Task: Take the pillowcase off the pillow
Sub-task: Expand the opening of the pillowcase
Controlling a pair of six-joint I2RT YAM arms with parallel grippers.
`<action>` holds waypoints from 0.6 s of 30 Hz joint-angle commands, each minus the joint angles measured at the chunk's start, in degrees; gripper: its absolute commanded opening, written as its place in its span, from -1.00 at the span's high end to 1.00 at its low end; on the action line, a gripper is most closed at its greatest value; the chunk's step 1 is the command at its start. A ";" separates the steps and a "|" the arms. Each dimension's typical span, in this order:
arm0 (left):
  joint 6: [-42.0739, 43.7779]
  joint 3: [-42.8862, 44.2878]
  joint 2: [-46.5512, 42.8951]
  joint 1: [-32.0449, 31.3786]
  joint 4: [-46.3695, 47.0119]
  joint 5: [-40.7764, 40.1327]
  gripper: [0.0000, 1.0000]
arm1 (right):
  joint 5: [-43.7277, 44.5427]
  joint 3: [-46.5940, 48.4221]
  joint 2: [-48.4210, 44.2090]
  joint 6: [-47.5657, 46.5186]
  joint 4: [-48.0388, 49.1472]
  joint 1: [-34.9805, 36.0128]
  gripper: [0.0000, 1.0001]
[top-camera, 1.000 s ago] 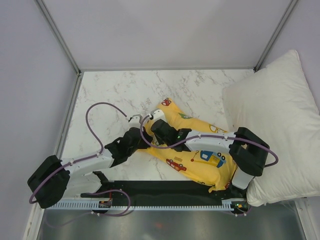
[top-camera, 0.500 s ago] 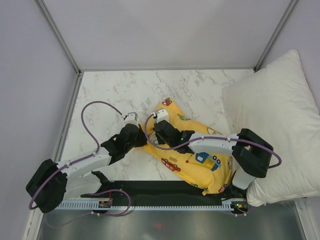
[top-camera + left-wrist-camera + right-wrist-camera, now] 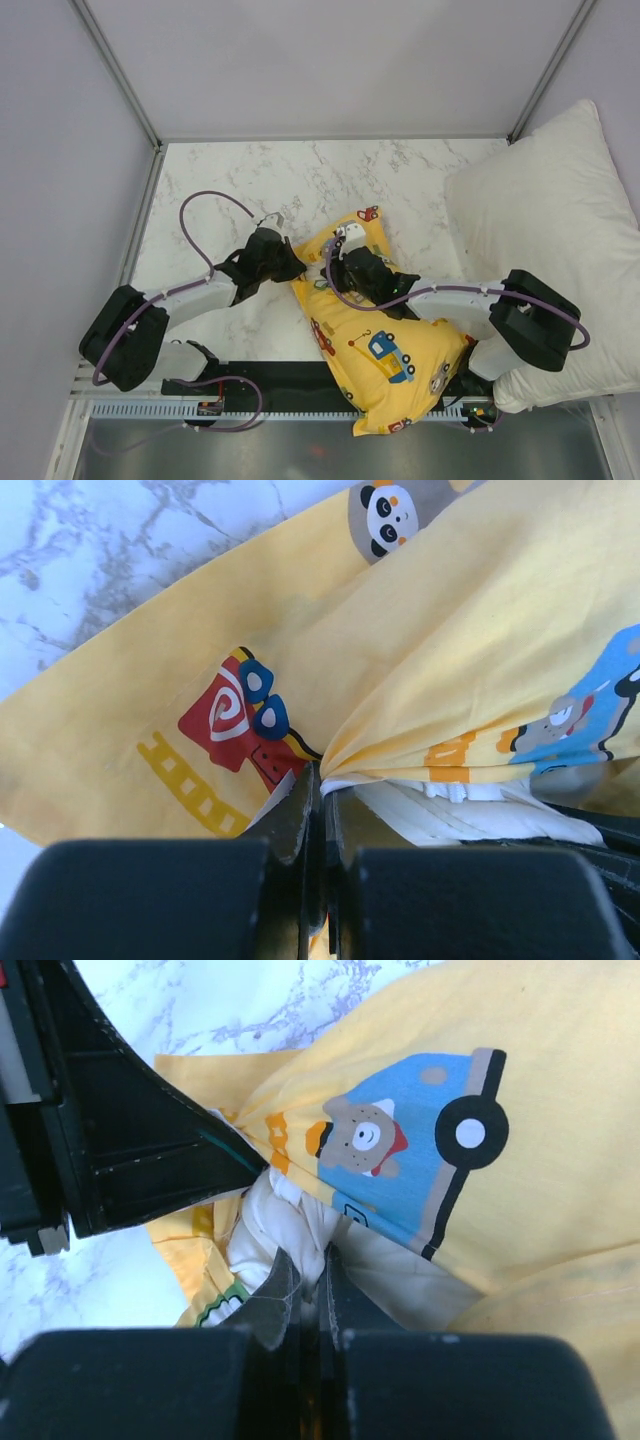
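Note:
The yellow pillowcase (image 3: 390, 350) with cartoon vehicles lies slanted on the marble table, its lower end over the near edge. My left gripper (image 3: 293, 268) is shut on a bunched fold of the pillowcase (image 3: 450, 630) at its open end; the jaws (image 3: 322, 772) pinch yellow cloth. My right gripper (image 3: 335, 270) faces it from the right. In the right wrist view it (image 3: 310, 1260) is shut on pale bunched fabric of the pillow (image 3: 290, 1220) showing in the opening. The pillow (image 3: 450, 815) also peeks out under the yellow edge. Most of the pillow stays hidden inside.
A much larger white pillow (image 3: 560, 240) leans at the right side of the table (image 3: 260, 180). A black strip (image 3: 280, 375) runs along the near edge. Grey walls close off the back and sides. The left gripper's finger (image 3: 150, 1150) sits very close to the right jaws.
Both grippers have moved slightly with the cloth. The pillowcase has swung round, its lower end now reaching over the near edge. Both grips stayed shut.

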 commanded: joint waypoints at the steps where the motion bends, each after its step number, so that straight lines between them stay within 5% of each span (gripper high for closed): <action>1: 4.76 -2.25 1.26 6.71 -2.41 -19.37 0.96 | -11.67 -7.77 -5.39 2.79 1.27 0.73 1.00; 8: 5.20 -6.46 -2.96 6.62 3.04 -12.16 0.96 | -20.11 -7.24 -2.68 5.25 25.68 -0.32 1.00; 18: 4.76 -8.05 -1.48 6.62 7.17 -5.92 0.95 | -28.73 -11.29 5.23 22.91 67.98 -5.07 1.00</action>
